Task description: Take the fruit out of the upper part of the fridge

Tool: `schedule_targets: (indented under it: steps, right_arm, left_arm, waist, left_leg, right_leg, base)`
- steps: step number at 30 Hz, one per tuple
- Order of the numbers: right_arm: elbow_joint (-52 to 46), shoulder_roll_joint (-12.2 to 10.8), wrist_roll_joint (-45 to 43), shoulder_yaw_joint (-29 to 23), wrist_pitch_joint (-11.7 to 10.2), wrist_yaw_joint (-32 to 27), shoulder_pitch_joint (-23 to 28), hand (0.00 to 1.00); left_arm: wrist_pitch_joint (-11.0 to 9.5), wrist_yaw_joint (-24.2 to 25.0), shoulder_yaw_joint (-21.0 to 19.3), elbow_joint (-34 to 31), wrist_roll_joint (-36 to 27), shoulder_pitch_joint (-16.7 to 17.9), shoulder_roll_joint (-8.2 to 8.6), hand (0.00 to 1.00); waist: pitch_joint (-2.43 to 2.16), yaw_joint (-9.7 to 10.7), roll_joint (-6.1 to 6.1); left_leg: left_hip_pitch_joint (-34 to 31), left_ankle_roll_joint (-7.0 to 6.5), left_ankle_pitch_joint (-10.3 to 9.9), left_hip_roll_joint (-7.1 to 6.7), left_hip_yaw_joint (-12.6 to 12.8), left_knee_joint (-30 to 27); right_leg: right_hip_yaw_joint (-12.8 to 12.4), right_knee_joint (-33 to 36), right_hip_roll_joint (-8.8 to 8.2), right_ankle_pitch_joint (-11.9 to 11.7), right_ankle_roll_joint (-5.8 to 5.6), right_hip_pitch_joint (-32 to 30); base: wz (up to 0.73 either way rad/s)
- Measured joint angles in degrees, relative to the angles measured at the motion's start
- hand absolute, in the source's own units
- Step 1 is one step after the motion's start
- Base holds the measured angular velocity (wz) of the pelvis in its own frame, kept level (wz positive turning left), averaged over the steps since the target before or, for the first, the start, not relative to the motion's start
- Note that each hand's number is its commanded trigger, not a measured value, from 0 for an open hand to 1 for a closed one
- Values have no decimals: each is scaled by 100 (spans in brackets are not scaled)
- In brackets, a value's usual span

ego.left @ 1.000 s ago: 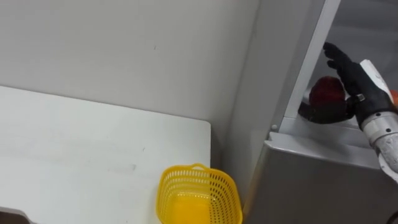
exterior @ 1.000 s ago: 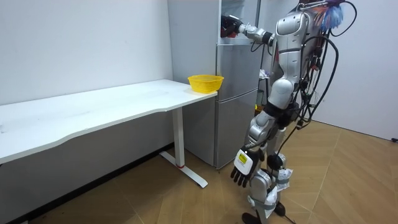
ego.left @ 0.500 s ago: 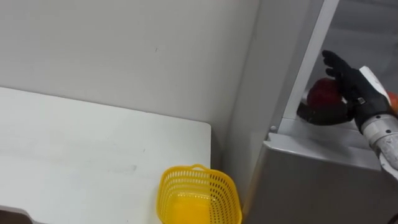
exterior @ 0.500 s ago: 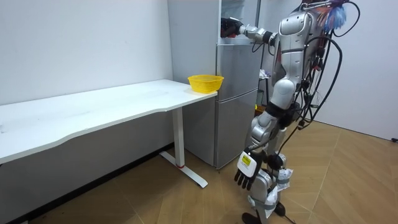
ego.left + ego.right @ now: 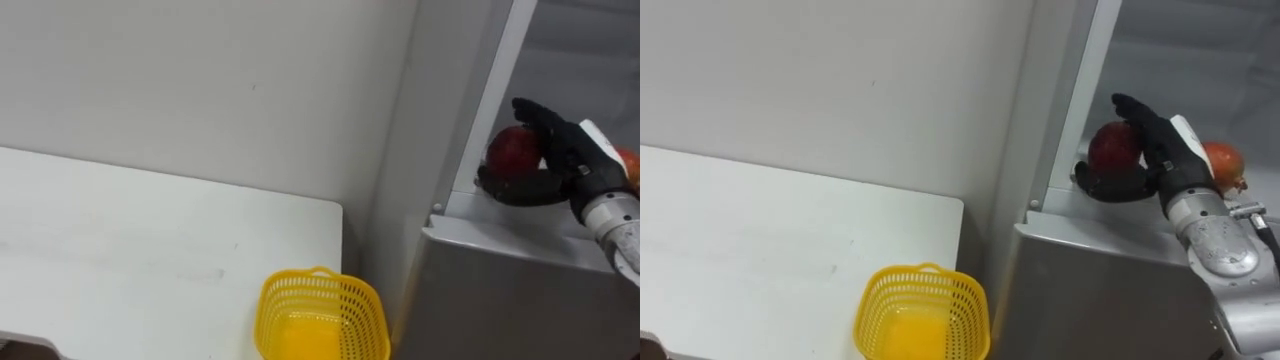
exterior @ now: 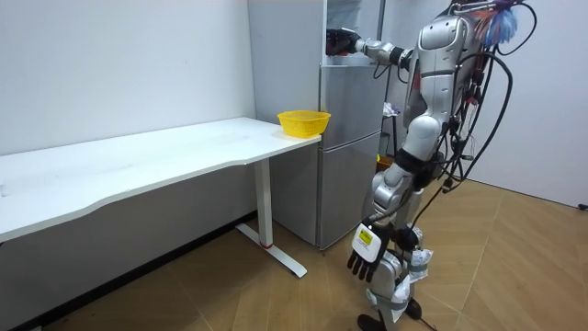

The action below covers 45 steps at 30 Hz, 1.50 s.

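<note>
Right hand (image 5: 566, 152) has shifted since a second ago: fingers that stood raised above the red fruit (image 5: 512, 150) are now lower but still stretched out over its top, thumb underneath, the hand not yet closed on it. The red fruit is not held yet. It is inside the upper compartment of the fridge (image 6: 349, 138), close to the front left corner of the opening, just beside the pale upright frame. Cannot tell whether it touches the ledge below or is lifted clear of it. A second fruit (image 5: 1224, 165), orange-red, lies further right in the same compartment, behind the back of the hand and partly hidden by it. That makes two fruits. One yellow basket (image 5: 285, 300) of open mesh stands on the one white table (image 5: 150, 250), at the corner nearest the fridge, just short of the edge. In the room view the robot stands upright on the wooden floor in front of the fridge, right arm stretched out level into the upper compartment. Left hand (image 6: 363, 257) hangs low beside the leg, fingers straight, loosely spread, pointing down, holding nothing.
</note>
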State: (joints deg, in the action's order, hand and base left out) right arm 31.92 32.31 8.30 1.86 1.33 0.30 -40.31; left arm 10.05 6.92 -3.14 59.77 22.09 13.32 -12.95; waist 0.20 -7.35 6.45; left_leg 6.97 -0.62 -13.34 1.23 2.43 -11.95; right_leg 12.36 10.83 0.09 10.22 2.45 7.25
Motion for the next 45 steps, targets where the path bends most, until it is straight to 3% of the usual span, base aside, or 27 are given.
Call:
schedule_targets:
  steps: [6,16,22,33,38,41,45]
  right_arm:
    - [71,1,296,-7,-62,71,-21,100]
    - [63,1,318,2,-47,119,-22,100]
    - [36,1,268,28,-47,161,-26,100]
    - [-76,-17,339,30,6,96,-23,100]
    - [-870,-127,117,29,245,-270,181,100]
    - [-1499,-148,58,-3,245,-517,523,100]
    - [-2286,-431,-40,-83,224,-761,941,100]
  left_arm:
    - [5,-19,-3,-1,2,-42,-5,0]
    - [41,-16,13,1,-1,-44,-37,0]
    - [41,-4,12,2,-2,-45,-87,0]
    - [40,-10,11,-11,-2,-28,-109,0]
    - [38,-126,12,-4,-140,43,-97,0]
    - [36,-158,8,-3,-125,30,-88,0]
    - [-6,-199,13,-4,-124,-4,-50,0]
  waist:
    - [-20,-2,-66]
    - [-34,-47,-22]
    - [-65,-61,30]
    - [-52,-57,35]
    - [-31,34,-24]
    - [-37,58,-81]
    - [-49,126,-212]
  left_leg:
    - [68,2,0,-1,1,28]
    - [82,2,0,-12,16,21]
    - [74,9,7,-9,29,17]
    - [66,8,5,-9,53,22]
    - [47,11,7,-20,63,61]
    - [51,13,8,-10,66,63]
    - [68,13,8,-9,83,69]
  right_leg:
    - [23,-23,1,4,0,70]
    - [-24,-31,-1,6,0,40]
    - [-50,-21,5,5,1,12]
    - [-60,-64,10,5,0,7]
    - [-93,-100,31,-2,7,-33]
    - [-109,-101,38,-3,8,-20]
    - [-129,-101,43,-3,7,-13]
  base:
    - [0]
    - [-1]
    - [-1]
    - [0]
    - [-1]
    - [-2]
    - [-4]
